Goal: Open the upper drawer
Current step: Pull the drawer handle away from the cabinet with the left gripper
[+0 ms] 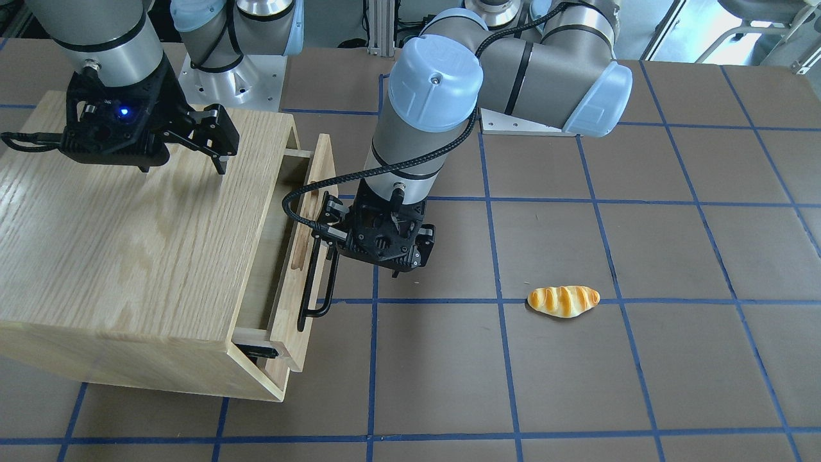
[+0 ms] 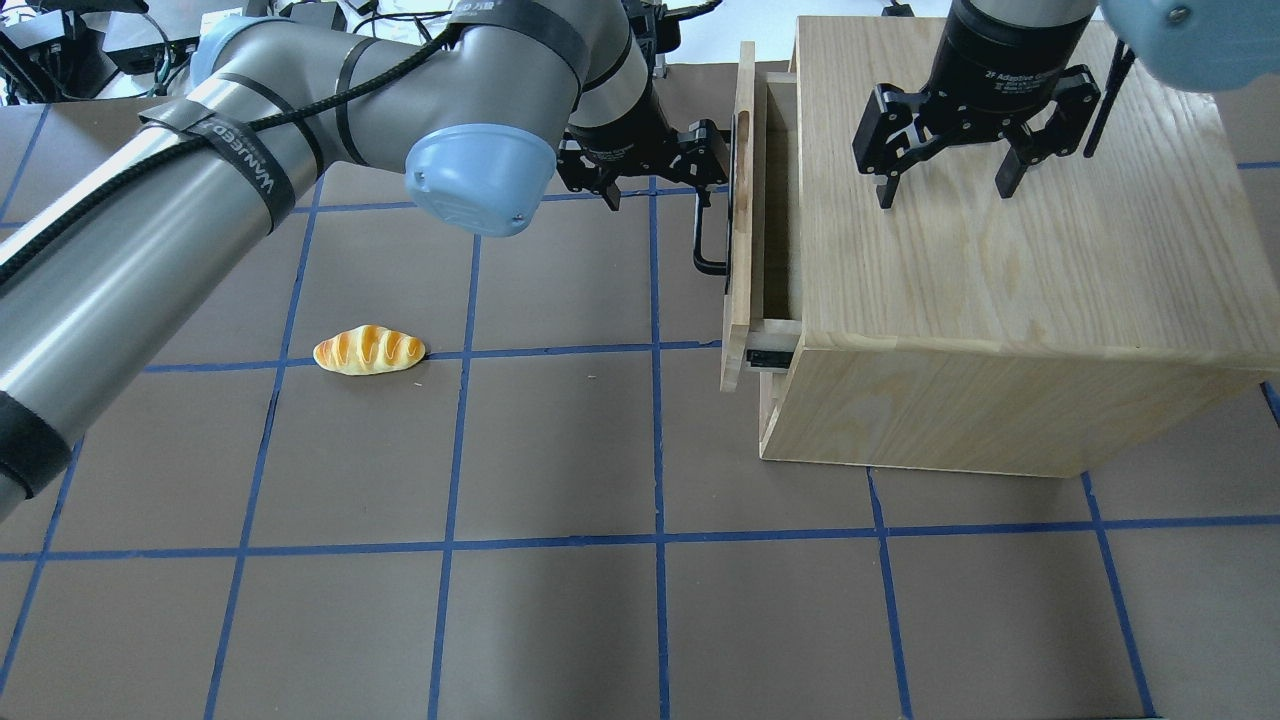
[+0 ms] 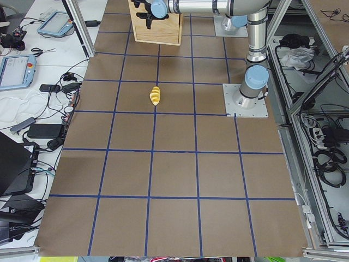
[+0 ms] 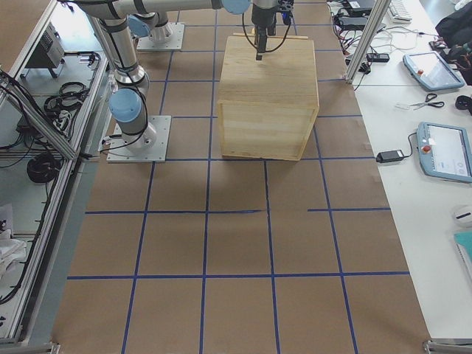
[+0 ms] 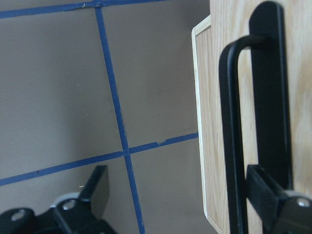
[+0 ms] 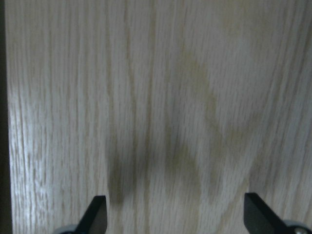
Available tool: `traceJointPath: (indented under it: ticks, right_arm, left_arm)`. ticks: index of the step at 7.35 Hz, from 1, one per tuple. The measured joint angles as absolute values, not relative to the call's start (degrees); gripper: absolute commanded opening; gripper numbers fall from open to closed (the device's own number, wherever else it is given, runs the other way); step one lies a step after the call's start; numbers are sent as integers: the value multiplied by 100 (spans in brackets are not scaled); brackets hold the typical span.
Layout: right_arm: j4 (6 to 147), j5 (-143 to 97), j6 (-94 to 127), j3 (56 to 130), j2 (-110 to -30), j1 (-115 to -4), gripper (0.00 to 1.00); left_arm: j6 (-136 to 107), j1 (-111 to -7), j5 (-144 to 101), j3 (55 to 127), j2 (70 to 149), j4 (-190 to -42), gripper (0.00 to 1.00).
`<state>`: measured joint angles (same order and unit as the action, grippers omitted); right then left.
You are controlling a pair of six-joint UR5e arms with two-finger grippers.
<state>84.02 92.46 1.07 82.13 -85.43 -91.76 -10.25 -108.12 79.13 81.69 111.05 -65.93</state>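
Note:
The upper drawer (image 1: 319,173) is light oak and stands pulled part-way out of the cabinet (image 1: 128,256); its front panel also shows in the overhead view (image 2: 740,250). Its long black bar handle (image 1: 317,289) faces the open table. My left gripper (image 1: 385,256) points down right beside the handle, jaws wide open. In the left wrist view one finger (image 5: 273,195) lies at the handle (image 5: 258,97) and the other (image 5: 95,190) is over the table. My right gripper (image 2: 945,185) hovers open and empty over the cabinet top (image 6: 156,97).
A bread roll (image 1: 563,300) lies on the brown table with its blue tape grid, well away from the drawer; it also shows in the overhead view (image 2: 368,350). The cabinet (image 2: 1000,300) takes up the table's right side in that view.

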Motion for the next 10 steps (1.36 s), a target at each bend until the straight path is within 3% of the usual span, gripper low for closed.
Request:
traceJointPath:
  ticks: [10]
  right_arm:
    - [8402,9246,110,8209,-8543,-9174,100]
  left_arm:
    - [-859,-10517,8103,8193,11060,-6629,100]
